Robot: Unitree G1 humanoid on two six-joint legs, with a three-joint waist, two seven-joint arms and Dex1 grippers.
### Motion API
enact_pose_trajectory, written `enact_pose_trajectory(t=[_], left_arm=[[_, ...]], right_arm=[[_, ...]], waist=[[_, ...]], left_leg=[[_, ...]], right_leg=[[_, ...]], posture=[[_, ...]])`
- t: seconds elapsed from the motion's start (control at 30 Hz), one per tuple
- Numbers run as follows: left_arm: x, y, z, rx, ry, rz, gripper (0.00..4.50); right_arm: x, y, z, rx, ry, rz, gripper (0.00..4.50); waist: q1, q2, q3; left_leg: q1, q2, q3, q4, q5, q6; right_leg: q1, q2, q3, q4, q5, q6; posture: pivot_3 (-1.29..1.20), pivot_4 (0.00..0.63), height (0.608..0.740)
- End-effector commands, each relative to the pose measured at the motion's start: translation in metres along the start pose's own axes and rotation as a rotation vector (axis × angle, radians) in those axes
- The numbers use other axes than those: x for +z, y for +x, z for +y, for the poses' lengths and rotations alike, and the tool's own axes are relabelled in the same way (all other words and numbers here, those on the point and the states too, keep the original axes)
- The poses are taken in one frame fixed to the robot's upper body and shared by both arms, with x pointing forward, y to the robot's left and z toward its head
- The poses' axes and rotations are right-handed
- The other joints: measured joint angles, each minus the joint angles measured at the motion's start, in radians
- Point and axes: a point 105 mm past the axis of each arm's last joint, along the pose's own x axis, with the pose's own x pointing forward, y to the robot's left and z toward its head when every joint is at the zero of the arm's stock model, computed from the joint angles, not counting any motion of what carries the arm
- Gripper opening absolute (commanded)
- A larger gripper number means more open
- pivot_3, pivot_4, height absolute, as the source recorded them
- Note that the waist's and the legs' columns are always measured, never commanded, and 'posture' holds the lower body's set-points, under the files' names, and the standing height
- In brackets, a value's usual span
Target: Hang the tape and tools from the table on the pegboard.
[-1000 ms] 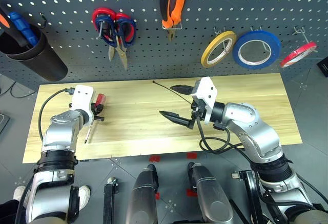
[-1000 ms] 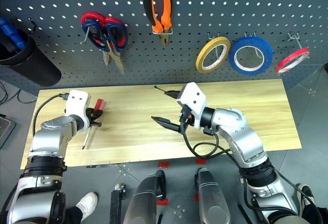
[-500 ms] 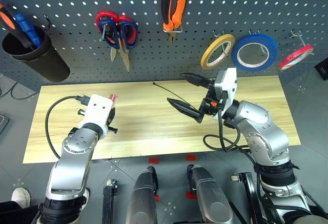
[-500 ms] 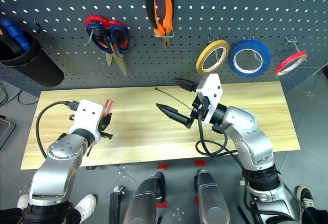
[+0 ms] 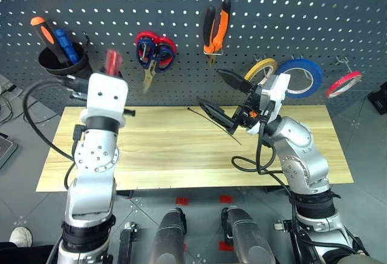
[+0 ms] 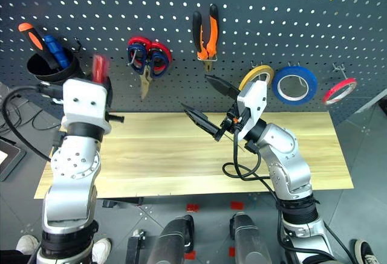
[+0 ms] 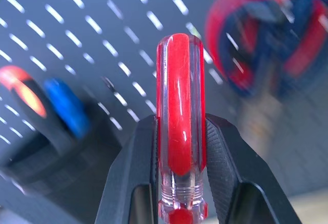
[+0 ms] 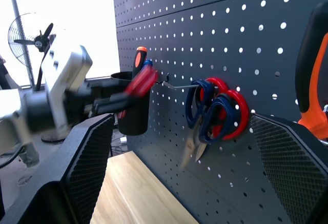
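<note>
The left gripper [image 7: 179,183] pinches the red-handled screwdriver [image 7: 180,131] handle-up, just right of the black cup [image 5: 60,66]; the right gripper [image 5: 221,98] gapes empty.

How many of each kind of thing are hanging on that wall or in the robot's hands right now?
Tape rolls: 3 (yellow roll, blue roll, red tape)
Screwdrivers: 3 (orange and blue in the black cup, red-handled screwdriver in the left gripper)
Scissors: 1 pair, the scissors
Pliers: 1, the pliers
Total: 8
</note>
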Motion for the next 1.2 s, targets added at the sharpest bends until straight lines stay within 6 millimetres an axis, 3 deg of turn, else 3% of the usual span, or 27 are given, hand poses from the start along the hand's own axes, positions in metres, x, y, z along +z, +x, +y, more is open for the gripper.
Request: enact_pose_trajectory(t=[0.03, 0.17, 0.33, 0.63, 0.93, 1.2], left_arm=[[0.031, 0.018, 0.026, 0.112, 0.044, -0.159, 0.9], [0.058, 0.039, 0.042, 0.165, 0.064, -0.284, 0.9], [0.074, 0.057, 0.055, 0.213, 0.066, -0.357, 0.9], [0.058, 0.06, 0.077, 0.31, 0.09, -0.319, 0.9], [0.027, 0.049, 0.082, 0.38, 0.013, -0.17, 0.9], [0.017, 0.045, 0.083, 0.39, -0.012, -0.121, 0.9]], right_arm=[[0.022, 0.005, 0.002, 0.033, -0.004, -0.091, 4.5], [0.031, 0.011, 0.003, 0.05, 0.017, -0.125, 4.5], [0.039, 0.019, 0.0, 0.056, 0.0, -0.14, 4.5], [0.044, 0.03, -0.004, 0.038, -0.018, -0.13, 4.5], [0.036, 0.027, -0.007, 0.027, -0.024, -0.116, 4.5], [0.033, 0.022, -0.005, 0.037, -0.025, -0.113, 4.5]], waist=[[0.0, -0.001, -0.004], [-0.002, -0.002, -0.011], [-0.004, -0.002, -0.015], [-0.009, -0.002, -0.019], [-0.007, -0.002, -0.021], [-0.009, -0.002, -0.021]], left_leg=[[0.0, 0.0, 0.0, 0.0, 0.0, 0.0], [0.0, 0.0, 0.002, -0.001, 0.0, 0.0], [0.0, 0.0, 0.002, 0.0, 0.0, 0.0], [0.0, 0.001, 0.003, 0.001, 0.0, 0.0], [0.0, 0.0, 0.003, 0.002, 0.0, 0.0], [0.0, 0.0, 0.003, 0.002, 0.0, 0.0]], right_leg=[[0.0, 0.0, 0.0, 0.0, 0.0, 0.0], [-0.001, 0.0, 0.0, -0.001, 0.0, 0.0], [-0.001, 0.0, 0.0, 0.0, 0.0, 0.0], [-0.002, 0.0, 0.0, 0.001, 0.0, 0.0], [-0.002, -0.001, 0.0, 0.002, 0.0, 0.0], [-0.002, -0.001, 0.0, 0.003, 0.0, 0.0]], posture=[[-0.07, 0.208, 0.74], [-0.07, 0.208, 0.74], [-0.08, 0.205, 0.74], [-0.09, 0.217, 0.74], [-0.09, 0.224, 0.74], [-0.09, 0.227, 0.74]])
